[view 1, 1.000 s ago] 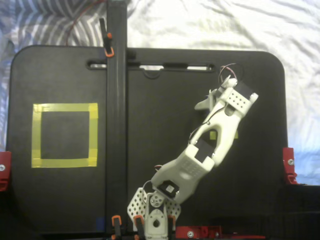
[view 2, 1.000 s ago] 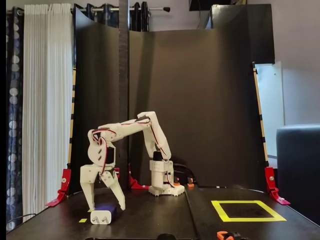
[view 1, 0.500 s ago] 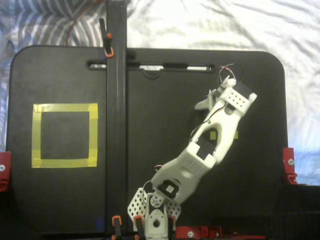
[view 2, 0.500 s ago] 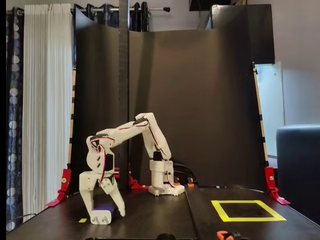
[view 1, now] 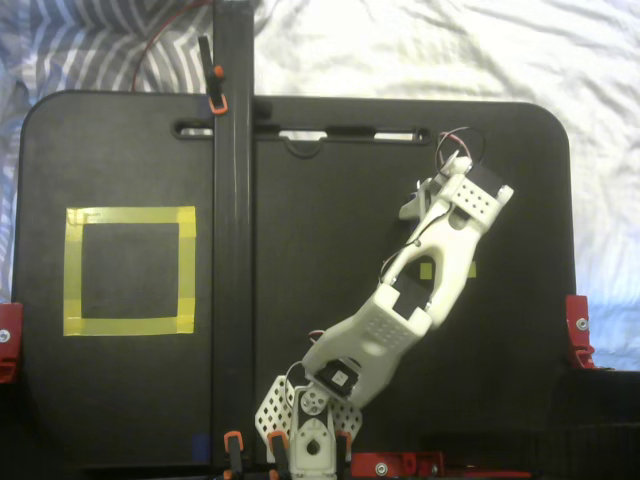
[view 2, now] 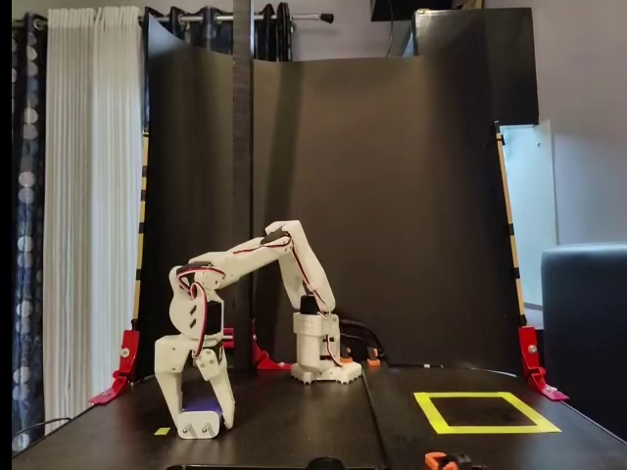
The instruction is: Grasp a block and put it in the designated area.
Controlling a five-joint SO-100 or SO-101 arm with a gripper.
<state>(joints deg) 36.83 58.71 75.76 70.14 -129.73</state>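
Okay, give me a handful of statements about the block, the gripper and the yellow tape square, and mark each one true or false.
1. The block sits inside the yellow tape square. False: in a fixed view it lies on the black table far to the left of the square.
2. The gripper is down at the block with a finger on either side of it. True.
3. The block has been lifted clear of the table. False: it rests on the surface.
4. The yellow tape square encloses only bare black surface. True in both fixed views.
5. The arm reaches toward the yellow tape square. False: in a fixed view it stretches to the opposite side of the table.
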